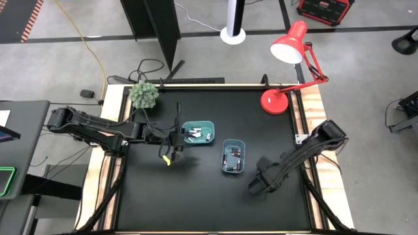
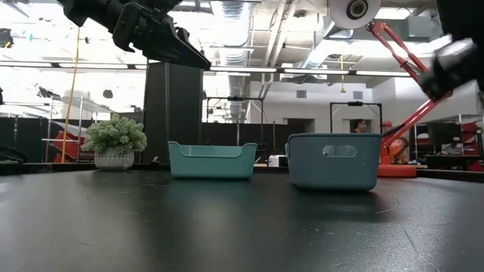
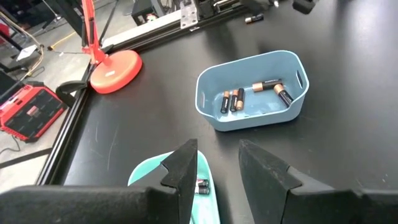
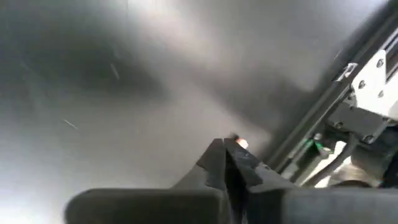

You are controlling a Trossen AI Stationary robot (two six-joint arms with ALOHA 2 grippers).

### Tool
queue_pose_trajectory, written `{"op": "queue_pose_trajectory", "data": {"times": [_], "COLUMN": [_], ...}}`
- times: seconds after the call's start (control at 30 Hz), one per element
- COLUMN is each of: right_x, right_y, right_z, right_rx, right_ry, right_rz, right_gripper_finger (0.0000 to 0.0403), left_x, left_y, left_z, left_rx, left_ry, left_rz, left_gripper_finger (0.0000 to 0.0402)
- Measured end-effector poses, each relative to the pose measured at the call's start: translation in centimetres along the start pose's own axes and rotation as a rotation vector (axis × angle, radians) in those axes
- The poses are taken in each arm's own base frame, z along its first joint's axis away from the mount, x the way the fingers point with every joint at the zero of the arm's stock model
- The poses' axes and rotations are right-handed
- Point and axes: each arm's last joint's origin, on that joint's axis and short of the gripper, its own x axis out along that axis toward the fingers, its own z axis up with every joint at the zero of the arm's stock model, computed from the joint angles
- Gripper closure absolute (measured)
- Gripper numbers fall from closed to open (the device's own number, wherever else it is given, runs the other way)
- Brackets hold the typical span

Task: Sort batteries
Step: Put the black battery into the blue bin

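While left fingers [image 3: 214, 177] gape over teal tray [image 1: 198, 132], right fingers [image 4: 225, 163] closed; lamp [image 1: 287, 65], plant [image 1: 144, 95] at back.

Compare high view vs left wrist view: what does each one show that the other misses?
High only: the plant and the lamp's shade.
Left wrist only: the blue tray's batteries seen one by one, plus a stray battery on the table.
Both: the teal tray, blue tray, the lamp base, and the left tool, open and empty.

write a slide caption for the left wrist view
Left hand, open and empty, above the teal tray; batteries lie in the blue tray.
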Motion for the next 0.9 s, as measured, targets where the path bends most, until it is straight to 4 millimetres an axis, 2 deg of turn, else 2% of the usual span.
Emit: {"op": "queue_pose_trajectory", "data": {"times": [0.1, 0.27, 0.4, 0.47, 0.63, 0.9], "right_x": [-1.5, -3.0, -2.5, -1.8, 0.1, 2.8], "right_y": [-0.9, -2.4, -2.5, -2.5, -3.1, -2.3], "right_z": [-0.3, -1.7, -2.3, -2.4, -3.0, -3.2], "right_rx": [0.139, 0.336, 0.479, 0.541, 0.662, 0.717], "right_ry": [-0.062, -0.105, -0.093, -0.083, -0.081, 0.016], "right_rz": [0.071, 0.200, 0.356, 0.364, 0.271, 0.327], "right_gripper_finger": [0.0350, 0.0255, 0.0182, 0.0157, 0.0140, 0.0149], "left_x": [0.0, 0.0, 0.0, 0.0, 0.0, 0.0], "left_y": [0.0, 0.0, 0.0, 0.0, 0.0, 0.0], "left_z": [0.0, 0.0, 0.0, 0.0, -0.1, -0.1], "left_rx": [0.000, 0.000, 0.000, 0.001, 0.002, 0.002], "left_ry": [0.000, 0.000, 0.002, 0.004, 0.008, 0.009], "left_rz": [0.000, 0.000, 0.000, -0.001, -0.003, -0.003], "left_gripper_finger": [0.0290, 0.0290, 0.0290, 0.0290, 0.0290, 0.0290]}}
